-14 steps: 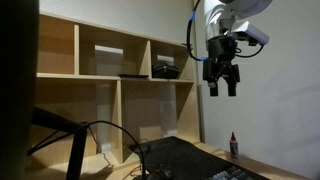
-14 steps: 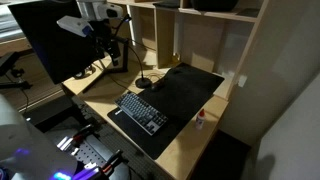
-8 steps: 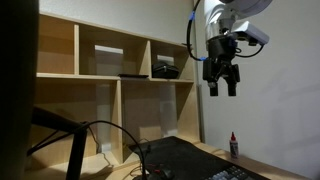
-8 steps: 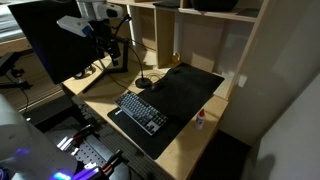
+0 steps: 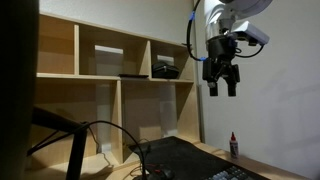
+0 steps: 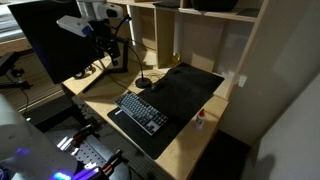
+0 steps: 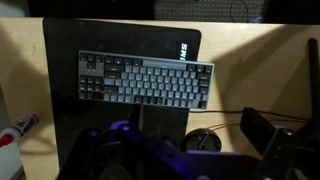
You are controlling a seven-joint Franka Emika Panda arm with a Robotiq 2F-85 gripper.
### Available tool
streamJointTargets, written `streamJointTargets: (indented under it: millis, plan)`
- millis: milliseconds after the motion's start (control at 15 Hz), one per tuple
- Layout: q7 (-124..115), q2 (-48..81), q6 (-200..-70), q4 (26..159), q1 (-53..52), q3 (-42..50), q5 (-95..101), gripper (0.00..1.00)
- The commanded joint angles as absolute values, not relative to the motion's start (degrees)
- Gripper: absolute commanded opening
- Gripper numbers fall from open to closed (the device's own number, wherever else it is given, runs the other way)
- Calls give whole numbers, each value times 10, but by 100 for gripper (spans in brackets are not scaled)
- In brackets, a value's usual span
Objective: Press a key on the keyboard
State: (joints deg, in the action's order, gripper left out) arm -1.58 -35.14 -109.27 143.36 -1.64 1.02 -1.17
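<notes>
The grey keyboard (image 6: 140,110) lies flat on a large black desk mat (image 6: 186,88) on the wooden desk. In the wrist view the keyboard (image 7: 145,80) is seen from far above, in the upper middle of the picture. Only its edge (image 5: 236,175) shows at the bottom of an exterior view. My gripper (image 5: 222,87) hangs high in the air, well above the desk, with its two fingers apart and nothing between them. It also shows in an exterior view (image 6: 108,42) over the desk's far left part.
A small white glue bottle with a red cap (image 6: 200,119) stands by the mat's edge and also shows in the wrist view (image 7: 16,129). A round black puck with cables (image 7: 205,140) lies behind the keyboard. A dark monitor (image 6: 55,45) and wooden shelves (image 5: 120,70) border the desk.
</notes>
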Motion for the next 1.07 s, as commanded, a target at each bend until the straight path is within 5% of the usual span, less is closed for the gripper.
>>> streamJointTargets:
  millis: [0, 867, 1000]
  plan:
    - [-12, -350, -1084, 1430, -13, 8, -24, 100]
    - [-54, -349, -1066, 1428, -11, 6, -71, 100]
    - [-97, -229, -1120, 1395, 30, 8, -23, 100]
